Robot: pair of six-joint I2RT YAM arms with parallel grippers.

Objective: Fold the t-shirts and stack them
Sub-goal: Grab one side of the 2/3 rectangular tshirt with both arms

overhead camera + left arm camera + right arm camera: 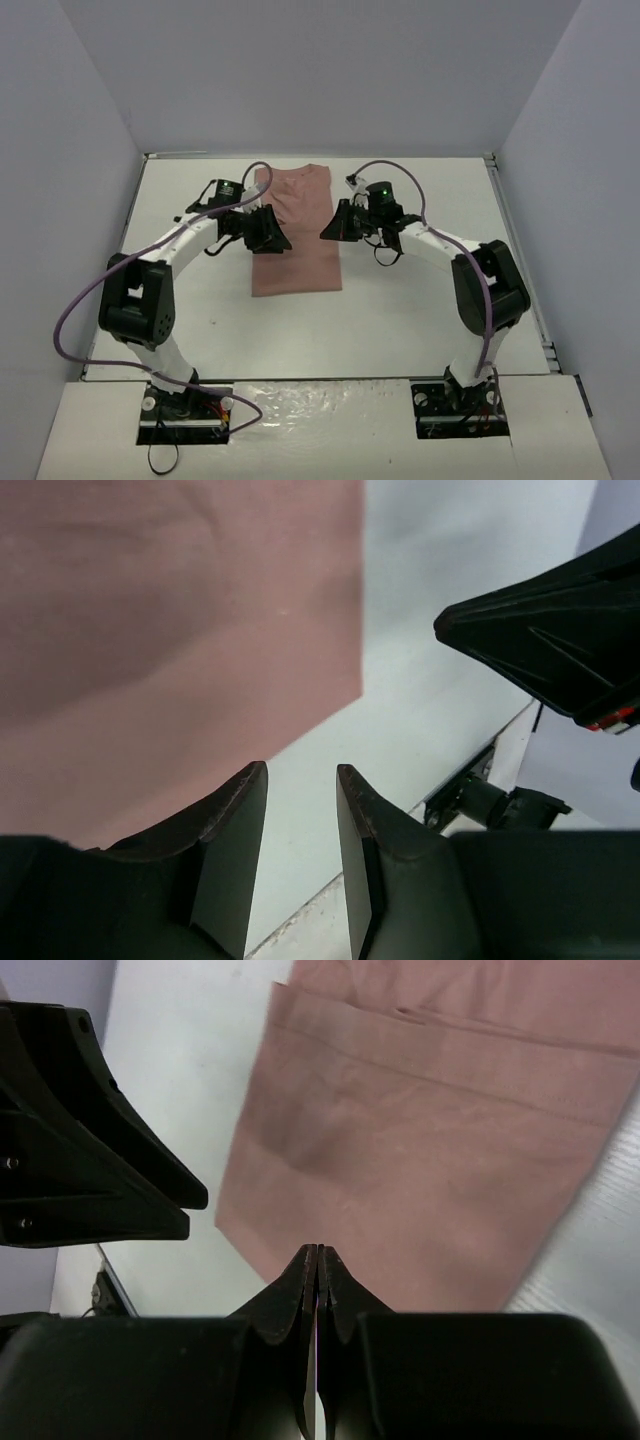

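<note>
The salmon-pink t-shirt (298,235) lies folded into a long narrow rectangle in the middle of the table, neck end toward the back wall. Its chest graphic is hidden. My left gripper (281,242) hovers over the shirt's left edge, open and empty. In the left wrist view (300,770) its jaws stand apart over bare table beside the shirt (170,610). My right gripper (326,232) hovers at the shirt's right edge. In the right wrist view (318,1250) its jaws are pressed together with nothing between them, above the shirt (420,1160).
The white table (430,300) is walled by grey panels at the back and both sides. The two grippers face each other across the shirt, a short gap apart. The right gripper (560,640) shows in the left wrist view, the left gripper (90,1160) in the right wrist view.
</note>
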